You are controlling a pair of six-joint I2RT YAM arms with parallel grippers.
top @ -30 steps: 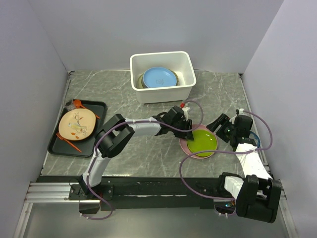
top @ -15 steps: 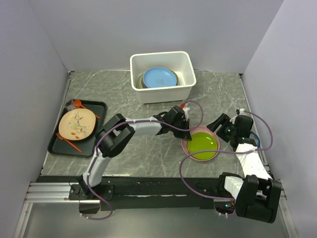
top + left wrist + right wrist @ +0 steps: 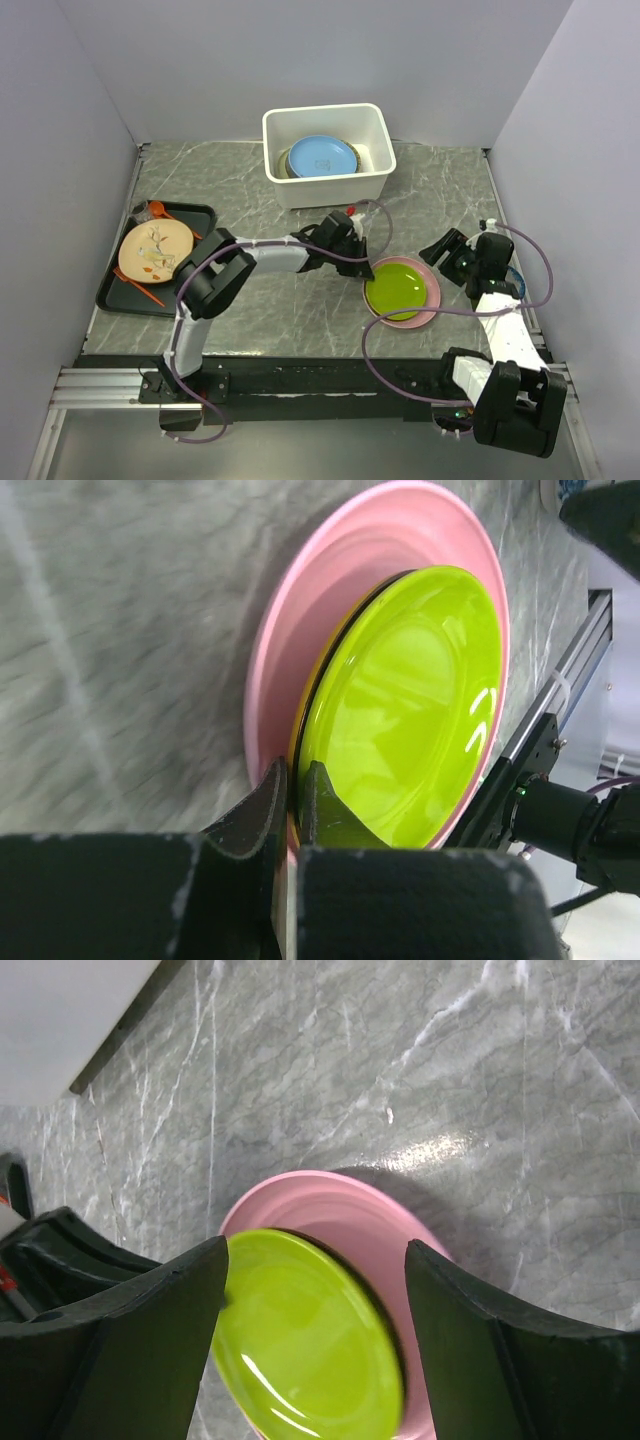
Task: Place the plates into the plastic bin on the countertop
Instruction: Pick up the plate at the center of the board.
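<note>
A lime green plate (image 3: 400,287) lies tilted on a pink plate (image 3: 428,305) on the countertop (image 3: 300,300), right of centre. My left gripper (image 3: 366,267) is shut on the lime plate's left rim, and its jaws (image 3: 296,780) pinch the edge with the pink plate (image 3: 300,620) behind. My right gripper (image 3: 452,256) hovers open just right of the stack, its fingers (image 3: 170,1310) spread above both plates (image 3: 310,1350). The white plastic bin (image 3: 330,188) stands at the back centre with a blue plate (image 3: 322,155) on top of others inside.
A flat black tray (image 3: 118,295) at the left holds a peach patterned plate (image 3: 155,248) and orange utensils. A small blue-rimmed bowl (image 3: 514,276) is partly hidden behind the right arm. Grey walls enclose the counter on three sides.
My left gripper has closed on the lime plate's rim and drawn back to the left, raising that edge and shifting the plate off-centre on the pink one. The right arm has stayed put.
</note>
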